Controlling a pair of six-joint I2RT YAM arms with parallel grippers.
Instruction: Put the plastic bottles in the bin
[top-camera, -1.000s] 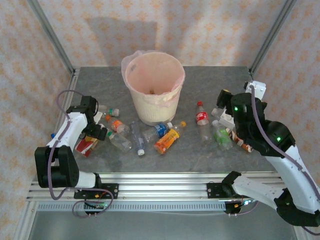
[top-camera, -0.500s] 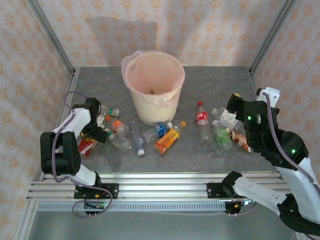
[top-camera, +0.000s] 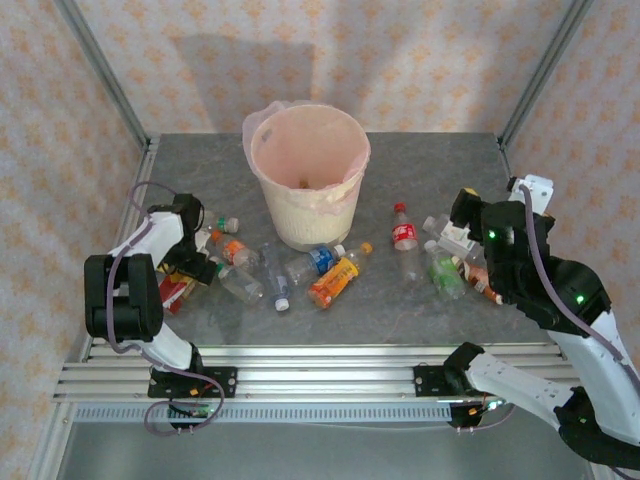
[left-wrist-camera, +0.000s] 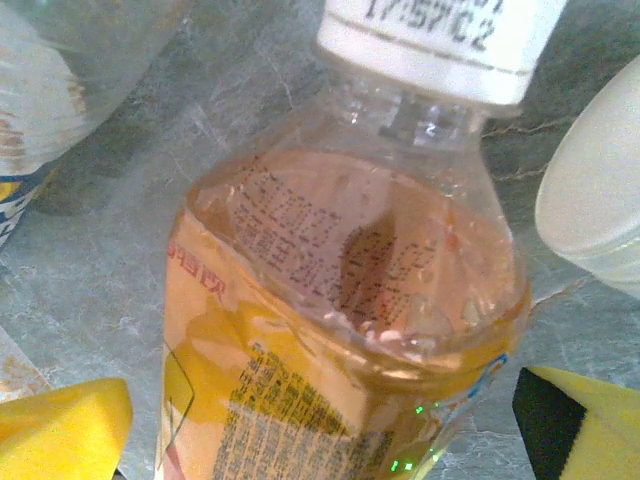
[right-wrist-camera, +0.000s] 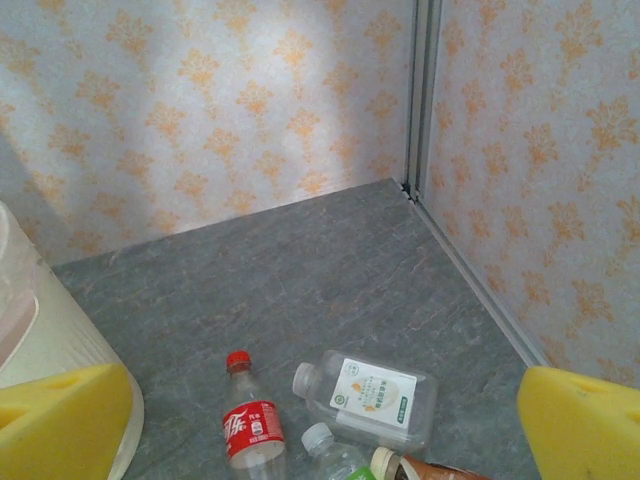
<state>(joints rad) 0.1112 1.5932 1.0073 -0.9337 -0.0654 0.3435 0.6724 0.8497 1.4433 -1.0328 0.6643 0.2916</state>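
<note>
From above, the plastic bottles (top-camera: 335, 280) lie scattered on the worktop (top-camera: 420, 160) before the bin (top-camera: 300, 225), the left gripper (top-camera: 197, 264) low among them and the right gripper (top-camera: 452, 236) by the right-hand ones. Left wrist: jaws spread either side of an orange-labelled bottle (left-wrist-camera: 340, 300). Right wrist: jaws spread, a red-capped bottle (right-wrist-camera: 252, 428) beyond.

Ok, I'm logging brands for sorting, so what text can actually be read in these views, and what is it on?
"17:57C2": black print on the white cap of the orange-label bottle, left wrist view; the line above it is cut off.
Unreadable: dense small print on that bottle's label, blurred.
Unreadable: white script on the red-label bottle, too small.
Unreadable: print on the white label of the flat clear bottle, too small.
</note>
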